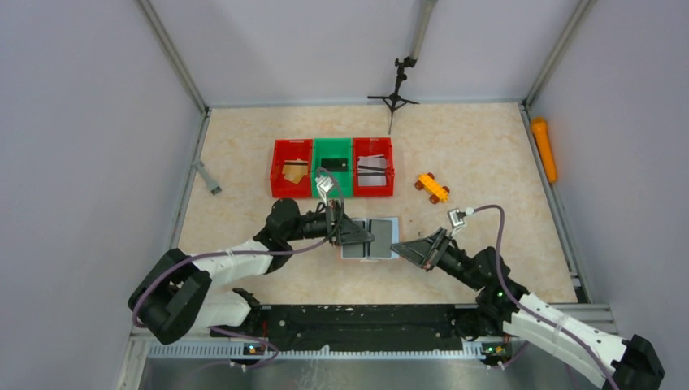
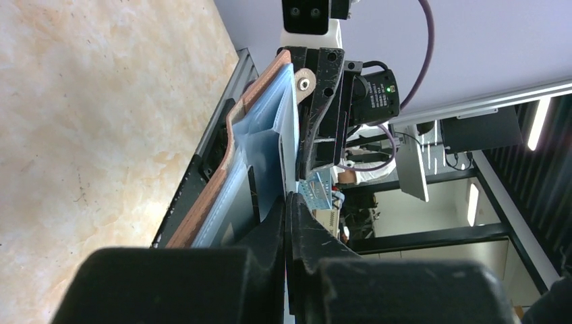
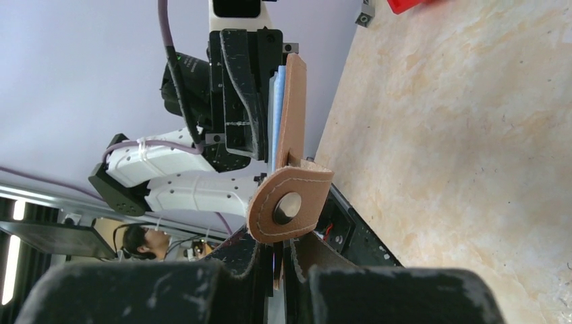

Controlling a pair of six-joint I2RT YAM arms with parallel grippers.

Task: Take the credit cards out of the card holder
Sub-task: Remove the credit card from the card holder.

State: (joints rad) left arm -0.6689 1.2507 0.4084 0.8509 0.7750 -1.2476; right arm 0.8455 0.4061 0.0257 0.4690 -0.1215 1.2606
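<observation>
At the middle of the marbled beige worktop (image 1: pixel 487 146), we are holding the card holder (image 1: pixel 383 231) spread open between our two arms. Its outer skin is showing as tan-brown stitched leather, its two inner panels as smooth grey-blue, and a rounded strap tab (image 3: pixel 290 202) with a metal snap is hanging off the edge.

Our right fingers (image 3: pixel 311 251) are clamping the leather at the holder's 3 o'clock side. At its 9 o'clock side, our left fingers (image 2: pixel 307 236) are pressing together on a thin pale-blue sheet (image 2: pixel 289 142). We cannot tell whether this is a card or a pocket layer.

At 12 o'clock from the holder, three boxy plastic bins are sitting side by side and touching. The left red bin (image 1: pixel 276 166) is carrying a tan-gold card (image 1: pixel 295 171). The green bin (image 1: pixel 332 143) is carrying a black card (image 1: pixel 339 164). The right red bin (image 1: pixel 390 166) is carrying a white-grey card with a dark stripe (image 1: pixel 372 172).

At 2 o'clock, an orange toy car (image 1: pixel 431 188) is resting apart from the bins.
</observation>
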